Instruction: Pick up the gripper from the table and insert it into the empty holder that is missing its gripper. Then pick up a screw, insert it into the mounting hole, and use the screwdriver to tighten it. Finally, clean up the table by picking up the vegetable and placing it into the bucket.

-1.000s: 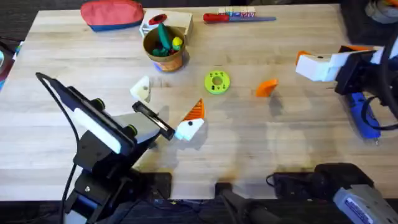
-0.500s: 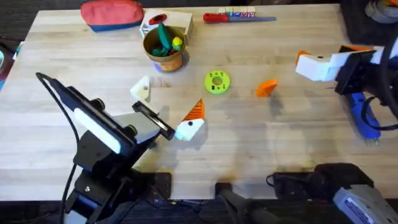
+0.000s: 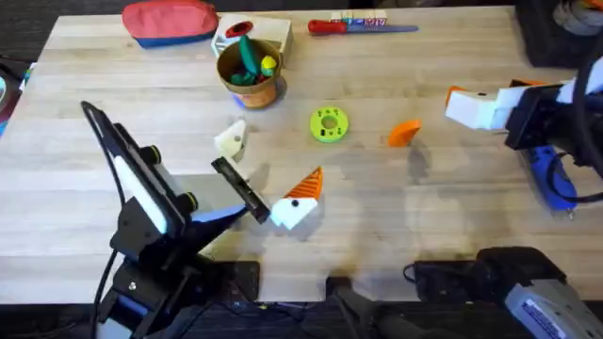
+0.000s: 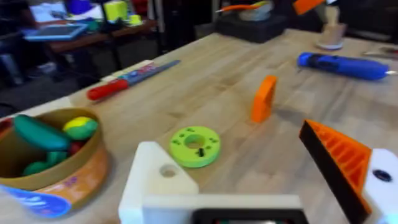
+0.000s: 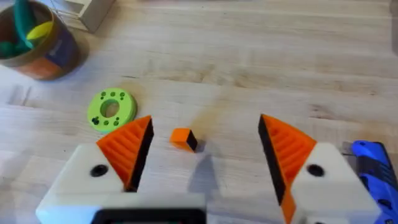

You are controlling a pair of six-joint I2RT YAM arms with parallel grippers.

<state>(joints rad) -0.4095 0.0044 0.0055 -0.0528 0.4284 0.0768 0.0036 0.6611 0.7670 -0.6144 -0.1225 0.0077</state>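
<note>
Swung rightward, my left gripper [image 3: 268,176] gapes, mid-frame; the orange gripper [image 3: 404,132] stands upright; right gripper [image 5: 202,152] open too.

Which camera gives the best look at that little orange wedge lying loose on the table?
The left wrist view: the orange wedge stands up large with its side in plain sight. Overhead, it is a small shape near the green ring. In the right wrist view it looks tiny.

Orange ribbed gripper [image 3: 404,132] stands on edge near blue screwdriver [image 3: 549,176].
</note>
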